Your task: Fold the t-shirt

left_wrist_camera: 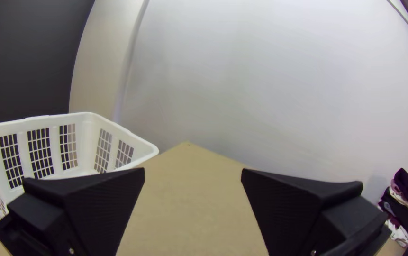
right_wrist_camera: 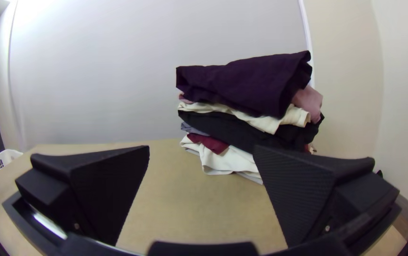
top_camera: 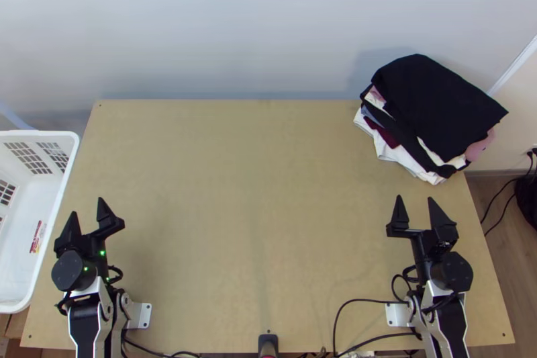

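Note:
Folded garments lie in a stack (top_camera: 436, 106) at the table's far right corner, a dark one on top and white, pink, maroon and black layers below. My left gripper (top_camera: 86, 213) stands open over the table's left side, near its own base. My right gripper (top_camera: 415, 205) is open on the right side, nearer the front than the stack. In the left wrist view, bare table lies between the fingers of my left gripper (left_wrist_camera: 193, 178). The right wrist view has the stack (right_wrist_camera: 246, 90) beyond my open right gripper (right_wrist_camera: 201, 154). Which garment is the t-shirt I cannot tell.
A white plastic basket (top_camera: 66, 156) with slotted walls stands at the table's left edge. Bare wooden table (top_camera: 255, 210) stretches between the two arms. A pale wall rises behind the far edge. Black cables run along the front edge by the right arm's base.

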### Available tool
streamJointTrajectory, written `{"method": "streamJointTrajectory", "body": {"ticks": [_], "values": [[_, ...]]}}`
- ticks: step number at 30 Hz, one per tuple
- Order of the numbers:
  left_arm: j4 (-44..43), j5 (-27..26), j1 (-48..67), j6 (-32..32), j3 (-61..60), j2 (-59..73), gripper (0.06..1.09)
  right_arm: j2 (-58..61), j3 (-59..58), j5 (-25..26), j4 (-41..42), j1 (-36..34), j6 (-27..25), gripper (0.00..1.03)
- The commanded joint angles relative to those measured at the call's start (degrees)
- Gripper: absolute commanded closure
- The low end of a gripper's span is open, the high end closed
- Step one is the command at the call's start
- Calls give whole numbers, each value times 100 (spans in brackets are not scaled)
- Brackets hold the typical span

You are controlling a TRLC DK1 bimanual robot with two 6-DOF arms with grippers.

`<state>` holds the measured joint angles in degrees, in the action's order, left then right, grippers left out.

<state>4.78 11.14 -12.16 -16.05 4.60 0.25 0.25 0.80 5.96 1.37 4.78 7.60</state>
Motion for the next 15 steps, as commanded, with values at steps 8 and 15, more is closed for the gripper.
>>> {"method": "streamJointTrajectory", "body": {"ticks": [8,15], "values": [[313,-41,153,-152,-170,-34,10,-34,-45,11,-93,-29,67,4],[313,-41,153,-152,-170,-34,10,-34,-45,11,-93,-29,67,4]]}}
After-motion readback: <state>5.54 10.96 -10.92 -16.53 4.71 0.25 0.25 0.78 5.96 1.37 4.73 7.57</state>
